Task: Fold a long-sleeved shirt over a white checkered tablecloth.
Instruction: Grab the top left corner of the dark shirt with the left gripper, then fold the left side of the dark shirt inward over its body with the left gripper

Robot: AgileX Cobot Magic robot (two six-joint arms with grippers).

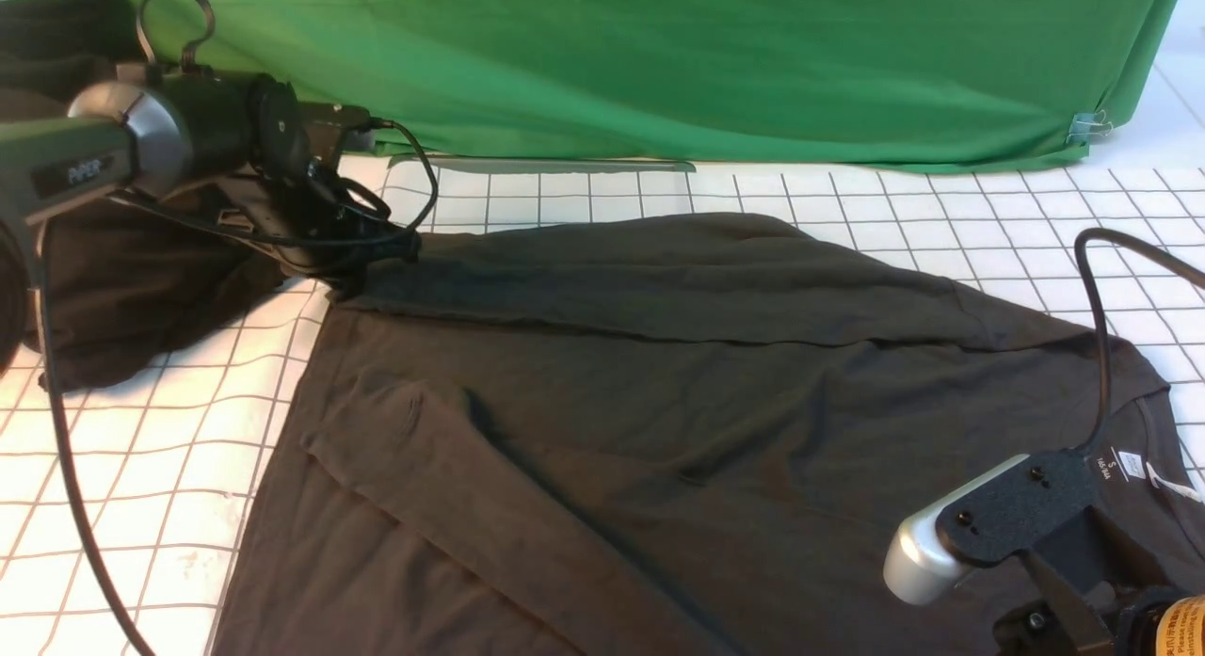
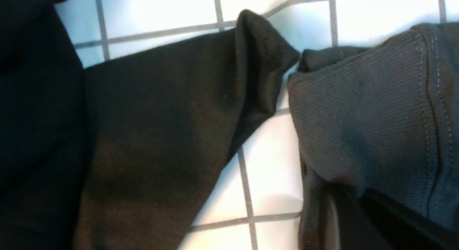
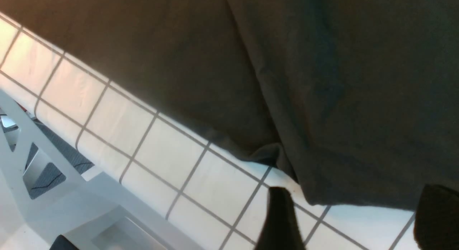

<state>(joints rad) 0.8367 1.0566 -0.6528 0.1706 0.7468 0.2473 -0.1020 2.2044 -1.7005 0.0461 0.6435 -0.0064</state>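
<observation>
One sleeve lies across the shirt (image 1: 715, 402) on the tablecloth (image 1: 941, 214); left tool (image 1: 356, 272) pinched shut on a cuff (image 2: 358, 110), right tool (image 3: 355, 210) gapes empty, body yet to be folded

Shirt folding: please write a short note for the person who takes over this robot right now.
Left hand: shut on the ribbed edge of the shirt, at its far left corner.
Right hand: open, at the shirt's near edge by the collar end, holding nothing.
Shirt: spread on the tablecloth, collar to the right.
Done: far side folded inward, one sleeve laid across the body.
Left: probably the crosswise folds; it is not a compact bundle yet.
</observation>
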